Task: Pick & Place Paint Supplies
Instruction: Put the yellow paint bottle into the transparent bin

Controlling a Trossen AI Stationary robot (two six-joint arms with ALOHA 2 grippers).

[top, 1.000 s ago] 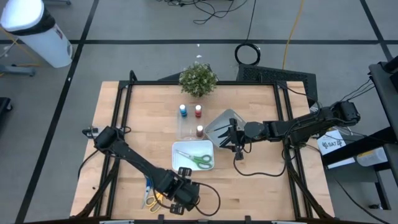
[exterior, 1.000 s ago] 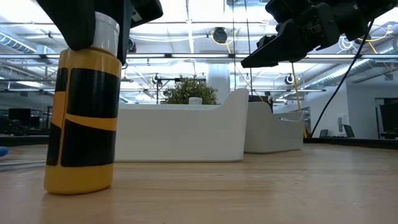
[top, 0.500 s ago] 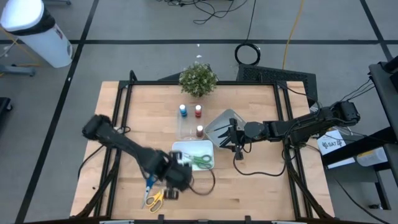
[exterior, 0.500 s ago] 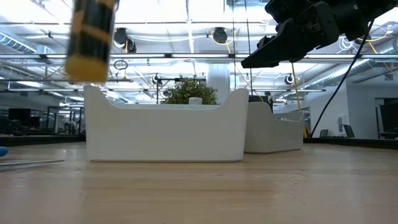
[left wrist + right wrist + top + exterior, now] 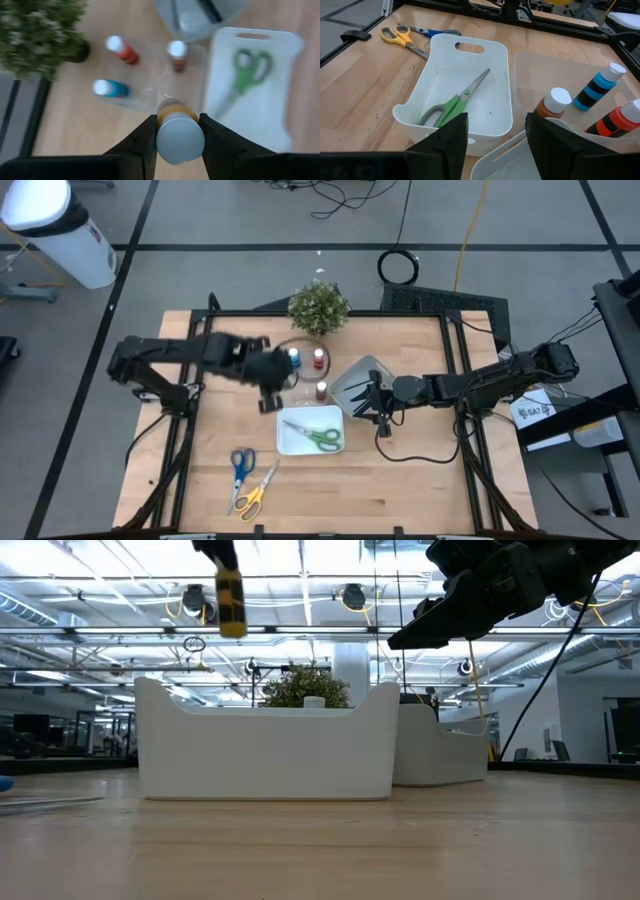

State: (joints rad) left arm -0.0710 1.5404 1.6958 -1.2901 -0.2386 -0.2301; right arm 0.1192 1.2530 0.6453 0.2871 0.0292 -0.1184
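Note:
My left gripper (image 5: pixel 272 385) is shut on a yellow paint bottle with black bands and a white cap (image 5: pixel 180 140). It hovers above the clear tray (image 5: pixel 150 75), high in the low view (image 5: pixel 230 602). A blue bottle (image 5: pixel 110 89), a red bottle (image 5: pixel 122 49) and a brown bottle (image 5: pixel 177 52) stand upright in that tray. Green-handled scissors (image 5: pixel 322 438) lie flat in the white tray (image 5: pixel 290 442). My right gripper (image 5: pixel 378 402) hangs open by the grey tray (image 5: pixel 362 372), touching nothing. Blue scissors (image 5: pixel 240 465) and yellow scissors (image 5: pixel 250 498) lie on the table. My left gripper pinches the yellow bottle between its two fingers (image 5: pixel 147 135) at the top end, by the white cap (image 5: pixel 180 131). The fingers come from above, pointing down. The bottle hangs upright below them, lifted clear of table and tray.
A leafy potted plant (image 5: pixel 318 307) stands at the far edge behind the clear tray. Dark brushes lie in the grey tray (image 5: pixel 200 15). Bare wood lies to the left and along the near right part of the table (image 5: pixel 420 480).
My left gripper has lifted the yellow bottle off the table near the near edge. It has carried the bottle up and toward the far side, past the white tray, to above the clear tray. It has stayed shut on the bottle since closing on it. The right arm has kept still.

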